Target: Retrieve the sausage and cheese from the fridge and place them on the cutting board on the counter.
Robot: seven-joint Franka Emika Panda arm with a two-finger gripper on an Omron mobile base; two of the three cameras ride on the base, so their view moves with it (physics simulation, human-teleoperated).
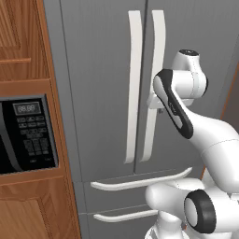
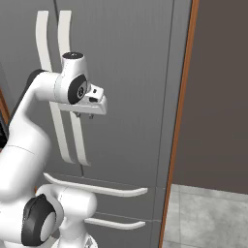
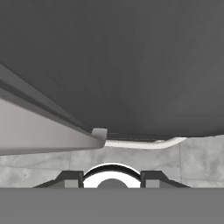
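Note:
The fridge (image 1: 102, 70) (image 2: 131, 72) stands with both grey doors and both drawers closed. My gripper (image 1: 158, 111) (image 2: 85, 116) (image 3: 111, 180) hangs at mid-height against the right door's long white handle (image 1: 156, 56) (image 2: 64, 34), fingers pointing down along the door. It is open, and the handle passes beside the fingers, not between them. In the hand view the handle (image 3: 48, 135) runs in from the left, and the upper drawer handle (image 3: 144, 143) shows below it. The sausage and cheese are hidden behind the closed doors. The cutting board and counter are out of view.
A black microwave (image 1: 25, 135) sits in brown wooden cabinetry (image 1: 23, 56) left of the fridge. A wooden edge panel (image 2: 181, 121) and dark wall (image 2: 218, 87) flank its right. Grey tiled floor (image 2: 208, 218) lies below. Two white drawer handles (image 1: 140, 179) (image 1: 121, 215) cross the lower front.

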